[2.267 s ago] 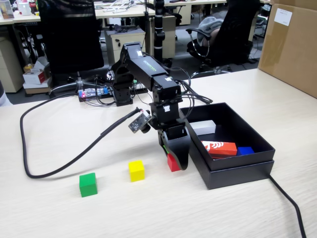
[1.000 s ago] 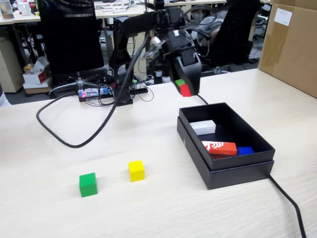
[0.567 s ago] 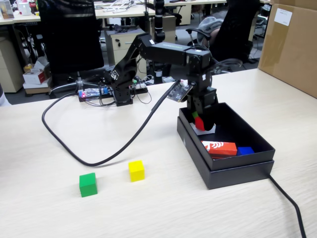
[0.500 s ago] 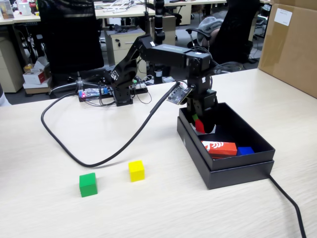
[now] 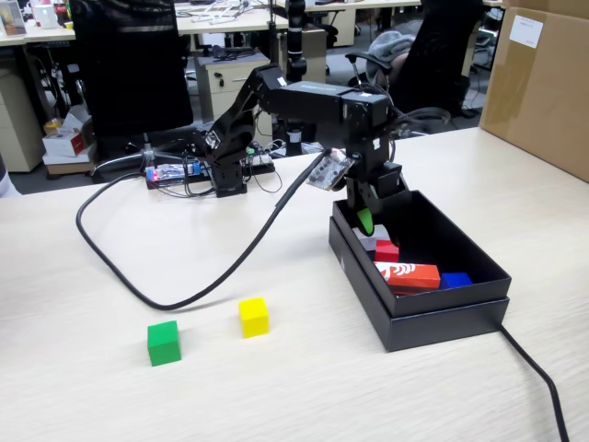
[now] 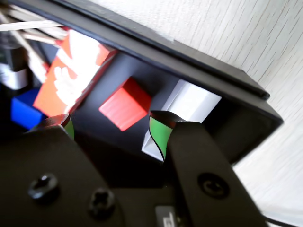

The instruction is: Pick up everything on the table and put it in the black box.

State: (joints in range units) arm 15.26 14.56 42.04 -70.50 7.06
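Where half a second ago the red cube (image 5: 386,250) sat pinched in the gripper (image 5: 365,221), we now see it lying loose on the floor of the black box (image 5: 442,318), between the white block (image 5: 370,241) and the long red-and-white carton (image 5: 408,274), and the fingers (image 6: 161,133) stand spread apart above it with nothing between them. From the wrist view we get the same story: the red cube (image 6: 125,104) rests clear of both green-padded tips of the gripper (image 6: 113,130), the white block (image 6: 187,106) just beside it, the printed carton (image 6: 71,71) on the other side and a blue block (image 6: 21,111) farther in. The arm has barely shifted, hanging over the far-left corner of the box in the fixed view. Out on the tabletop (image 5: 276,387) nothing has moved: the yellow cube (image 5: 253,316) and the green cube (image 5: 164,343) sit where they sat before, near each other and well apart from the box. We read the box (image 6: 222,82) as matte black card with a stepped double rim, shallow and rectangular; the cubes are plain, sharp-edged and solid-coloured; the tabletop is pale wood-grain laminate, its streaks fine and straight. A thick black cable (image 5: 138,285) loops in a smooth curve across it, and a big brown cardboard carton (image 5: 538,83) stands at the far right.
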